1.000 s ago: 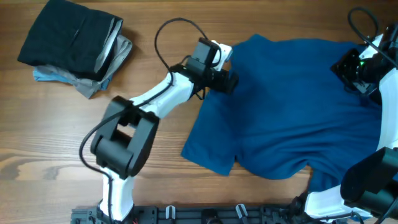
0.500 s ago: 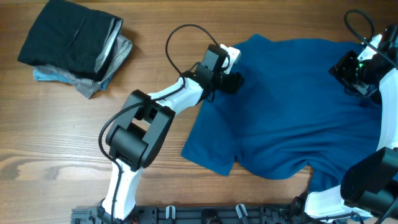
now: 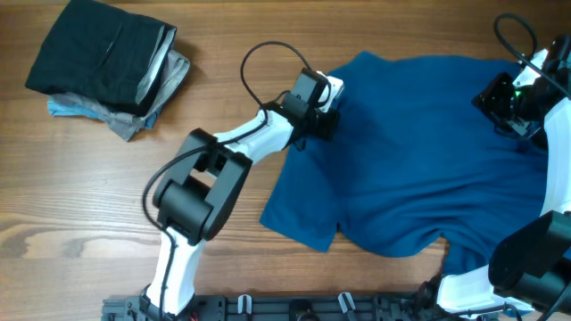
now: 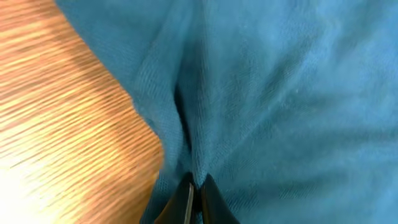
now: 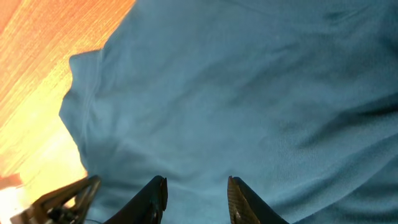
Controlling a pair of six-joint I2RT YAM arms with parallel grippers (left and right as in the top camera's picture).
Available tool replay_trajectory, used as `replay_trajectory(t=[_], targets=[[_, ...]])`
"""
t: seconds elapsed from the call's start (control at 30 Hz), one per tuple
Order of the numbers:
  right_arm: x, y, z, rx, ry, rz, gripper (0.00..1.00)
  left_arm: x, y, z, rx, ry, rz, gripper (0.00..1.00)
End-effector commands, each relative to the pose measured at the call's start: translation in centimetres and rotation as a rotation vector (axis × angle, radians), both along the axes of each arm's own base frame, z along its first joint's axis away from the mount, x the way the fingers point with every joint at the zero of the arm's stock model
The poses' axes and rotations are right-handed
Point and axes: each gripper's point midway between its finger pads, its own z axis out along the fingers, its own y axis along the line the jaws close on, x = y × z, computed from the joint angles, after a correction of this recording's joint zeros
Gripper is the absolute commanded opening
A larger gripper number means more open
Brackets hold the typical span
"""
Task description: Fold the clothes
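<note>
Blue shirt (image 3: 419, 152) on wooden table (image 3: 80, 196), folded stack (image 3: 103, 62) well apart.

Both arms extended, left gripper closed, right gripper open.

The left arm (image 3: 241, 138) reached from its base at the near bench edge, bent at the elbow, forearm angled up and to the right. The left gripper (image 4: 194, 198) pointed down, fingertips pressed together on a raised fold of the blue shirt (image 3: 419, 152). The right arm (image 3: 558, 160) ran up the right side. The right gripper (image 5: 196, 194) held its fingers (image 5: 155, 196) apart, gripping nothing.
</note>
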Motion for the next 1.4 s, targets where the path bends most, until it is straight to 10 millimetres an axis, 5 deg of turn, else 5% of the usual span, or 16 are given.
replay_trajectory(t=[0.0, 0.07, 0.13, 0.17, 0.33, 0.4, 0.53, 0.67, 0.77, 0.93, 1.07, 1.23, 1.37], targets=[[0.1, -0.7, -0.1, -0.047, 0.006, -0.004, 0.37, 5.3, 5.0, 15.2, -0.055, -0.267, 0.191, 0.04], [-0.3, -1.7, -0.4, -0.086, 0.035, -0.059, 0.37, 5.8, 9.4, 18.7, 0.005, -0.324, 0.313, 0.04], [-0.5, -2.6, -0.9, -0.116, 0.061, -0.109, 0.37, 5.6, 13.5, 20.1, 0.082, -0.333, 0.412, 0.04], [-0.5, -3.0, -1.3, -0.129, 0.075, -0.125, 0.37, 5.3, 16.4, 20.2, 0.144, -0.317, 0.473, 0.04], [0.5, -3.6, -4.4, -0.122, 0.125, -0.125, 0.41, 4.1, 23.5, 17.6, 0.279, -0.176, 0.589, 0.04], [0.7, -3.6, -6.6, -0.103, 0.170, -0.121, 0.39, 3.9, 24.6, 17.2, 0.295, -0.153, 0.605, 0.04], [0.8, -3.6, -12.3, -0.068, 0.278, -0.103, 0.08, 3.9, 24.8, 17.1, 0.298, -0.150, 0.608, 0.07], [0.8, -3.9, -17.3, -0.041, 0.352, -0.104, 0.04, 3.8, 24.9, 17.0, 0.301, -0.146, 0.608, 0.08], [-1.4, -9.1, -19.2, -0.154, 0.430, -0.268, 0.04, 3.8, 24.9, 17.1, 0.302, -0.147, 0.608, 0.11], [-7.3, -21.6, -17.5, -0.144, 0.380, -0.660, 0.04, 3.8, 25.1, 17.0, 0.314, -0.148, 0.616, 0.15], [-5.0, -27.6, -11.4, 0.027, 0.036, -0.614, 0.04, 3.7, 25.0, 17.0, 0.310, -0.147, 0.613, 0.27], [-1.4, -28.4, -3.5, 0.021, -0.190, -0.503, 0.07, 3.2, 22.3, 16.8, 0.199, -0.098, 0.499, 0.51], [0.1, -23.0, 0.0, 0.121, -0.221, -0.404, 0.08, 1.7, 17.6, 16.7, 0.048, -0.028, 0.323, 0.57]])
